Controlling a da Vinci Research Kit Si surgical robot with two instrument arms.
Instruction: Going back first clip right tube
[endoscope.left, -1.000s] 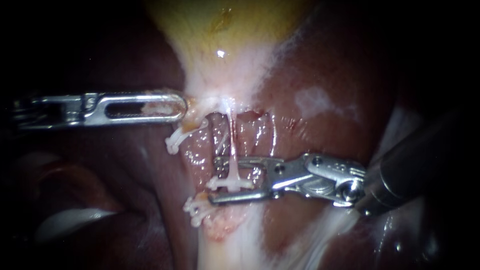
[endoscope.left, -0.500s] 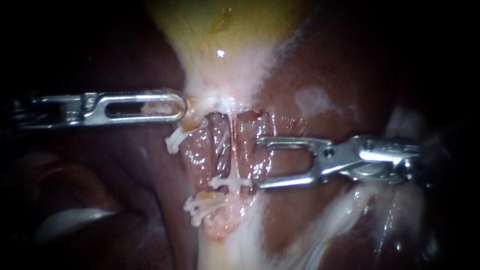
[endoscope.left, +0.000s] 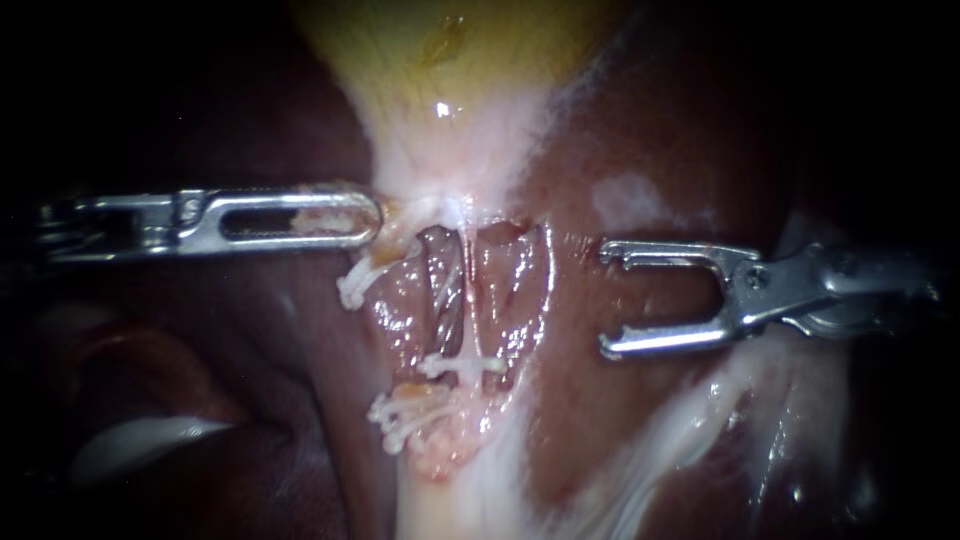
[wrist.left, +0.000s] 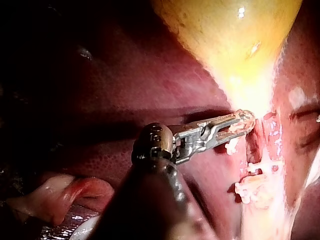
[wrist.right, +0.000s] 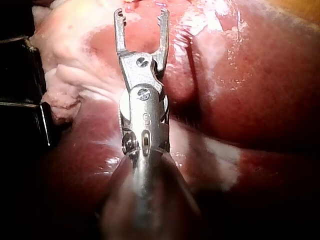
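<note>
Two instruments, one clip on the tube. Entry one, left instrument (endoscope.left: 365, 215): jaws closed on pale tissue at the neck of the gallbladder (endoscope.left: 450, 60). Entry two, right instrument (endoscope.left: 606, 298): jaws wide apart, holding nothing, over the liver (endoscope.left: 640, 420), well apart from the right tube (endoscope.left: 466, 300). Entry three, clip (endoscope.left: 460, 366): white, seated across the right tube's lower end. Two other clips (endoscope.left: 398, 412) just beside, toward the left instrument's side.
</note>
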